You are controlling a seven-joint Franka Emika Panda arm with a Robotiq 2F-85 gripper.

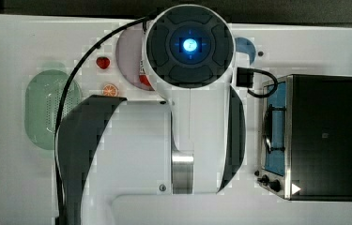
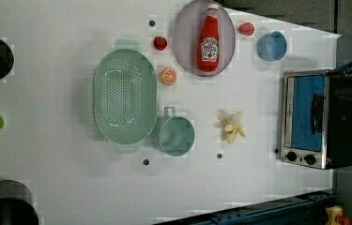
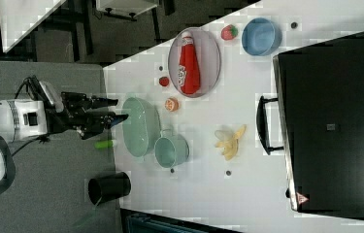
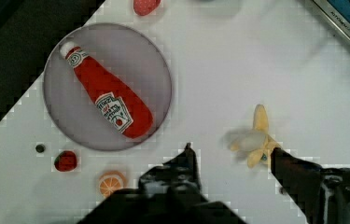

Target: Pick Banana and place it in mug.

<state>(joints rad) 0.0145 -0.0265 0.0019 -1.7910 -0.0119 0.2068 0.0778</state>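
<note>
The Banana (image 2: 232, 127) is small, pale yellow and half peeled, and lies on the white table between the mug and the toaster oven. The teal mug (image 2: 177, 136) stands upright beside the basket, its handle stub pointing up in the left view. In the right view the Banana (image 3: 229, 141) lies to the right of the mug (image 3: 171, 150), while my gripper (image 3: 116, 109) hangs well off the table surface with its black fingers apart. In the wrist view the gripper (image 4: 232, 150) is open and empty, with the Banana (image 4: 254, 142) far below, close to one fingertip (image 4: 277, 156).
A pale-green perforated basket (image 2: 125, 96) sits next to the mug. A ketchup bottle (image 2: 209, 40) lies on a grey plate (image 2: 185, 28), with an orange slice (image 2: 168, 76), two strawberries and a blue cup (image 2: 272, 45) nearby. A toaster oven (image 2: 319, 119) stands at the left view's right.
</note>
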